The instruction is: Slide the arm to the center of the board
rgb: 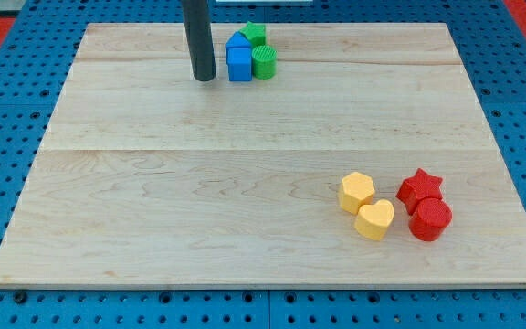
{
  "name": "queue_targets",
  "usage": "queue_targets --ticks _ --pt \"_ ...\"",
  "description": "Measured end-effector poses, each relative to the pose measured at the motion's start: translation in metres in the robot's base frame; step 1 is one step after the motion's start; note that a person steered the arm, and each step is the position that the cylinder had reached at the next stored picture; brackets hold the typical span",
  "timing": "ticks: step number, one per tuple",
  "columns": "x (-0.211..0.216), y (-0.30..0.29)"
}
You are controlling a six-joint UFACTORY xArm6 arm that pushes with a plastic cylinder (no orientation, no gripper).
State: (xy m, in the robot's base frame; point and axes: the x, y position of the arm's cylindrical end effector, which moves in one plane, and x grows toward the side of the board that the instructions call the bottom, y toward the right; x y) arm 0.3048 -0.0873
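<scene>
Right now your tip (205, 79) sits near the top of the frame, a little left of the middle, resting on the wooden board (245, 228) just beside a small cluster of blocks. There are no fingers to report on: the arm ends in a plain dark rod, so nothing can spread, close or pinch.

The risk from here is that cluster. The blue cube-like block (239, 65) lies just to the right of the tip, with another blue block (237, 41) behind it, a ridged green cylinder (264, 62) touching its right side and a green block (255, 34) at the back, shape unclear. If you start the move with any drift toward the right of the frame, the rod would likely catch the blue block and shove the whole group. Pulling straight down the frame first looks safer.

The board's centre lies below and slightly right of the tip, and the path to it looks bare. The yellow hexagonal block (357, 192), yellow heart (374, 220), red star (420, 187) and another red block (430, 219) sit at lower right, well apart from the centre, so only a big overshoot would reach them.
</scene>
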Motion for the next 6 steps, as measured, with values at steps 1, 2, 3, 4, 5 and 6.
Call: queue_targets --ticks 1,2,3,4,5,6 --pt "0.000 -0.003" --pt "-0.010 -0.010" --pt "-0.010 -0.011" --pt "-0.010 -0.008" --pt "-0.009 -0.005" --pt "-0.017 -0.015"
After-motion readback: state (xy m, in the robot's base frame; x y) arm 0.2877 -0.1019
